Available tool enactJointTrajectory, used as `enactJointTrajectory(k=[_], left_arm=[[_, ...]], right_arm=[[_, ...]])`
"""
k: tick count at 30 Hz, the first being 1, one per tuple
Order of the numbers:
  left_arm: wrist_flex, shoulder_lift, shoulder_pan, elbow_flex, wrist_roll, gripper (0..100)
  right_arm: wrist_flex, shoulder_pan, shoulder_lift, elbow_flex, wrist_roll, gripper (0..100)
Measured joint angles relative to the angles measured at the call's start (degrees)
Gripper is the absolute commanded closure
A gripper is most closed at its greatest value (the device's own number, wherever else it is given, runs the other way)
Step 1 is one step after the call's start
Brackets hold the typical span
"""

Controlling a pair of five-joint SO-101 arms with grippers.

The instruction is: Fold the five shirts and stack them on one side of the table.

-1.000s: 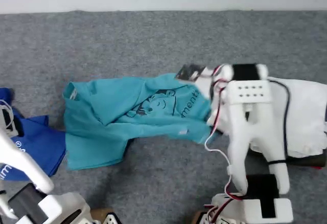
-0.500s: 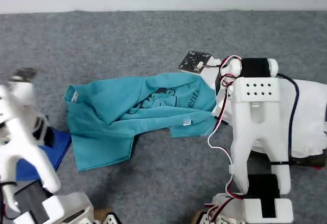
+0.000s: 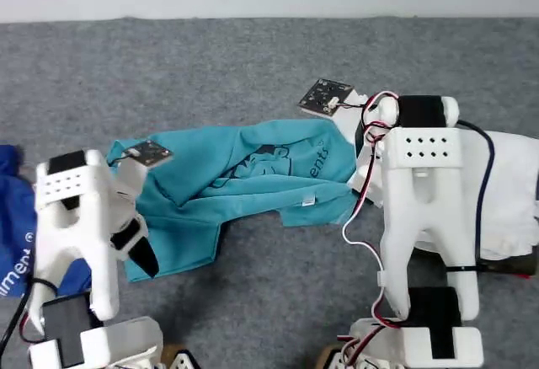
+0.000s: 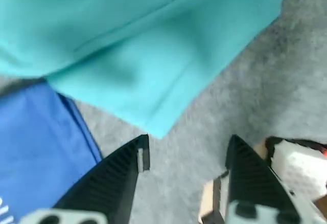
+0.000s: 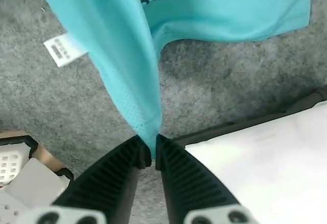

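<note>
Two ends of one teal shirt, one of them pinched.
The right gripper has its jaws clamped on a hem corner of the teal shirt, just beside the white shirt. The left gripper hangs with jaws wide apart and nothing between them, over the grey table at the shirt's opposite corner, with the blue shirt alongside. Seen from above, the teal shirt lies crumpled mid-table between both arms.
</note>
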Motion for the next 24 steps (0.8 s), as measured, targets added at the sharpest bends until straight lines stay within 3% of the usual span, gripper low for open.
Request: enactJointTrajectory(k=[5, 10, 19, 24], left_arm=[[-5.9, 2.1, 0.7, 2.5, 0.0, 75], [-8.0, 13.5, 0.7, 0.1, 0.4, 76], [-7.5, 27.0, 0.6, -9.1, 3.3, 98], [-4.0, 26.1, 1.1, -10.2, 3.7, 99]], right_arm=[[0.0, 0.0, 0.0, 0.0, -1.1, 98.7], [0.0, 0.0, 0.0, 0.0, -2.7, 98.7], [0.0, 0.7, 0.0, 0.0, -2.8, 98.7], [0.0, 4.0, -1.1, 0.0, -2.9, 98.7]])
